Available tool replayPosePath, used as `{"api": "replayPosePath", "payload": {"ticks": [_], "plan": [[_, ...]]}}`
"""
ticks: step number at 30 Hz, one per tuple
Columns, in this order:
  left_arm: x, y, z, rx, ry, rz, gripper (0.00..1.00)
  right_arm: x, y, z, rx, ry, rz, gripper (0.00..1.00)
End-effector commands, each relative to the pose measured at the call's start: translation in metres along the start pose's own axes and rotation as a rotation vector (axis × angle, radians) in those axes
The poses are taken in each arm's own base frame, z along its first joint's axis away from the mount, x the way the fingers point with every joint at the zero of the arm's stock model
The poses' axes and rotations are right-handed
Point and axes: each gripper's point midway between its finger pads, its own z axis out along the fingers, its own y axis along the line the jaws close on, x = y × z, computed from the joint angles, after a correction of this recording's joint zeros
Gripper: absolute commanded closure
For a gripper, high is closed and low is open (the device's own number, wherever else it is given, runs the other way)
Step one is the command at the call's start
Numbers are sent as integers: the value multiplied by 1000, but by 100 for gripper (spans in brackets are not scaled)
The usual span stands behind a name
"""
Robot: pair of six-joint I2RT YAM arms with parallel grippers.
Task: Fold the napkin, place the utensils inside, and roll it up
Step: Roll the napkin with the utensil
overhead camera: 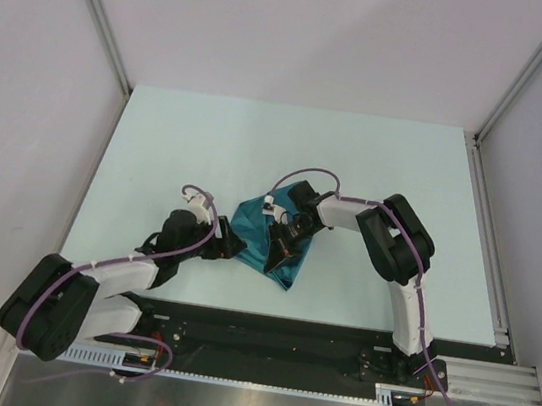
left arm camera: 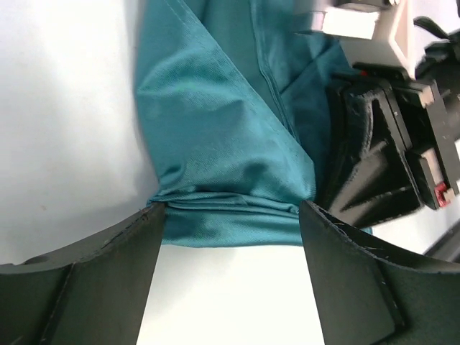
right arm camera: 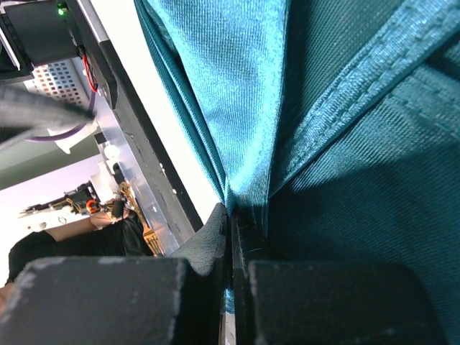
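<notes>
Pale mint table (overhead camera: 179,140) (evenly lit), plain white walls (overhead camera: 306,26) around.

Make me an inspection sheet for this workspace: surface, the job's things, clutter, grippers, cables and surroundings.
Surface: pale table, no marks seen.
Job's things: napkin crumpled mid-table between the two arms; spoon not seen in any view.
Clutter: nothing seen.
Grippers: left gripper open, with a bunched napkin fold between its fingers; right gripper shut on a napkin fold.
Cables: purple cables run along both arms.
Surroundings: white walls; metal rails at the table's edges.
</notes>
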Motion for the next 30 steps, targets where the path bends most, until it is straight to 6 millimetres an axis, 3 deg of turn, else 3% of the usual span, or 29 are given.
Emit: {"api": "replayPosePath", "payload": {"ticks": [1,11,20,27,30], "plan": [[2,39,-2,-196,-1,12,18,3,-11,3,24,18,32,100],[6,42,-2,-223,9,9,20,4,-11,4,23,22,34,100],[19,23,-5,-86,29,-7,21,4,-12,5,20,25,37,100],[25,30,4,-132,84,-47,38,4,-11,5,16,25,37,100],[26,25,7,-122,104,-67,41,5,-8,5,-3,32,48,100]]}}
